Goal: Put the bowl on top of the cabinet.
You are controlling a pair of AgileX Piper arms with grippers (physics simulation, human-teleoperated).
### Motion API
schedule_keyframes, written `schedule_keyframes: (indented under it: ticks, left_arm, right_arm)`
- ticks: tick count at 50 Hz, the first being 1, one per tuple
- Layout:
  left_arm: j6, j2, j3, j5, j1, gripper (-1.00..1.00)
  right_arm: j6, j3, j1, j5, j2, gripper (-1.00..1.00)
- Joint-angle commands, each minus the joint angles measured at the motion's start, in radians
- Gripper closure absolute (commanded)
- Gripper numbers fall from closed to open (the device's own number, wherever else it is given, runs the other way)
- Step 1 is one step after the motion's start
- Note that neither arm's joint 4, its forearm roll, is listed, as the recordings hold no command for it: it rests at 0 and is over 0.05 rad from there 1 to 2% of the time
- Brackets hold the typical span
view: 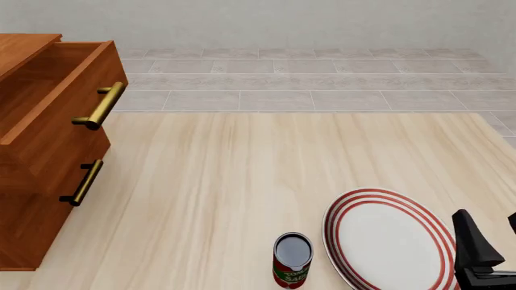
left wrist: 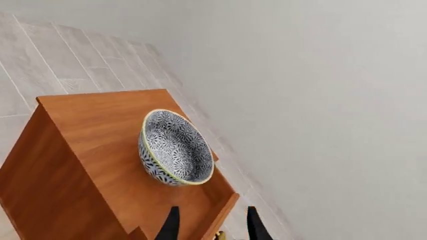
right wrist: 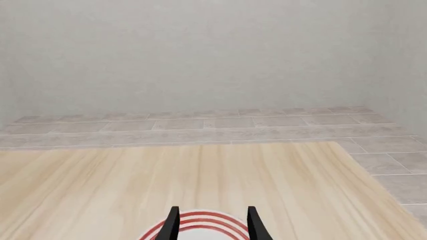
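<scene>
The bowl (left wrist: 175, 147), black-and-white floral with a thin yellow rim, rests on the flat top of the reddish-brown cabinet (left wrist: 87, 130), near the edge above the drawers. My left gripper (left wrist: 212, 227) hovers open a little short of the bowl, over the drawer side, with nothing between its fingers. In the front view the cabinet (view: 40, 139) stands at the left with its top drawer pulled out; the bowl and the left gripper are outside that view. Low on the right, my right gripper (view: 492, 235) is open and empty beside the plate.
A flat white plate (view: 387, 241) with red rings lies at the front right of the wooden table (view: 241, 169). An open can (view: 292, 261) stands just left of it. Brass bar handles (view: 101, 106) stick out from the cabinet's drawers. Grey tiled floor lies beyond.
</scene>
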Motion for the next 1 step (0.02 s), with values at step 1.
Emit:
schedule_keyframes:
  ticks: [1]
  left_arm:
    - [0.046,-0.129,0.021,0.019,-0.086,-1.0]
  right_arm:
    - [0.002,0.002,0.0,-0.005,0.0,-1.0]
